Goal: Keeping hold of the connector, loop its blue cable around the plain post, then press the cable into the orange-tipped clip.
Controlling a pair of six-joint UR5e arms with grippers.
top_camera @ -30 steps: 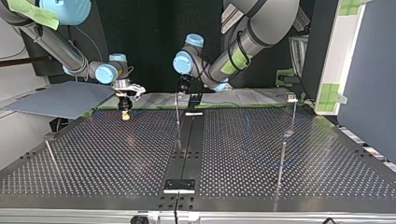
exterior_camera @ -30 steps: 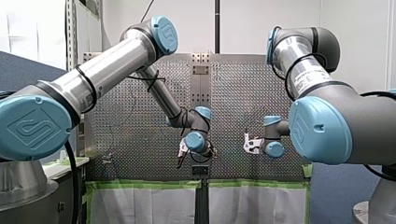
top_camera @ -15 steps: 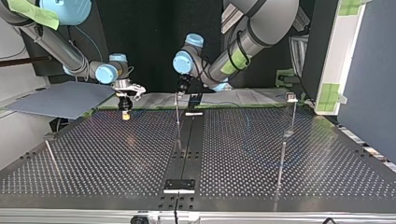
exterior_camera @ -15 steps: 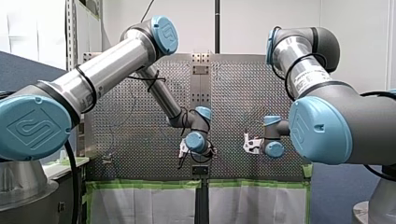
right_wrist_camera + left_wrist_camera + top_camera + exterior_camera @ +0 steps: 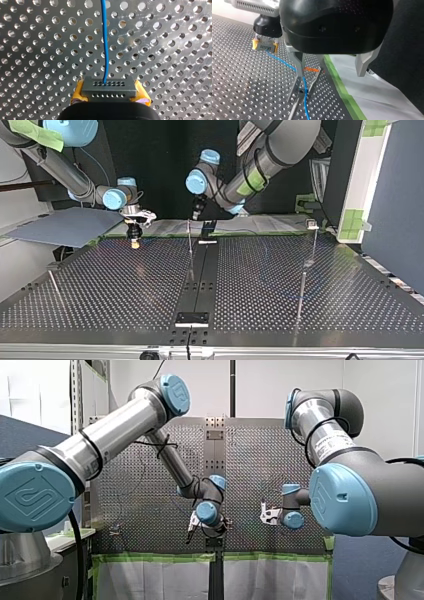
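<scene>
My right end effector point(image 5: 265, 47) clamps the connector point(image 5: 108, 87). Its cable point(image 5: 305, 87) crosses the surface point(image 5: 237, 87) into the clip point(image 5: 311, 69), beside one finger of my wide-open left end effector point(image 5: 329, 75).

White wall point(image 5: 380, 390) behind; blue partition point(image 5: 20, 435) at front view's left.

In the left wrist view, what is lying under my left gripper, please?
The orange-tipped clip stands under my left gripper, with the blue cable running between its two metal arms. One finger covers a short piece of the cable, so its path there cannot be seen.
</scene>
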